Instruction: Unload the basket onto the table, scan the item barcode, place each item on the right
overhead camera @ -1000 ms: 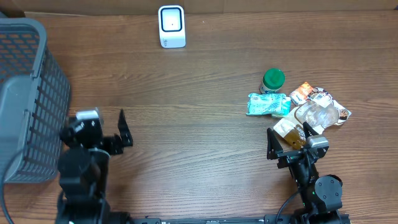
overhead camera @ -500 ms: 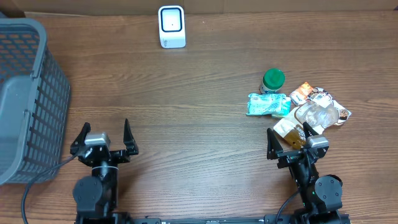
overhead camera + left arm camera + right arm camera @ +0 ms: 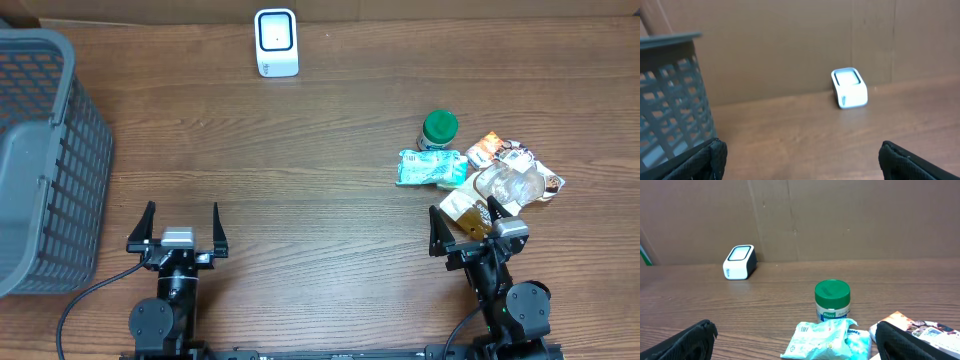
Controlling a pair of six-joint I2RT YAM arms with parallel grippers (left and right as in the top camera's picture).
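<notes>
The left arm (image 3: 176,240) has swung from the grey mesh plastic basket (image 3: 40,150) to the counter's (image 3: 300,150) near edge, jaws wide, empty. The right arm (image 3: 497,250), jaws wide too, sits beside crumpled snack packets (image 3: 488,150) and a green-lidded jar (image 3: 439,128) by the right edge. The white box scanner (image 3: 276,43) stands at the far edge.

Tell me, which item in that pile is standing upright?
The green-lidded jar; the teal packet and the snack wrappers lie flat beside it.

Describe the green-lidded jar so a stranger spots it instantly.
On the wooden table, find the cluster of packets on its right side. The jar stands upright at its far edge, behind a teal packet. It alone has a round green lid.
</notes>
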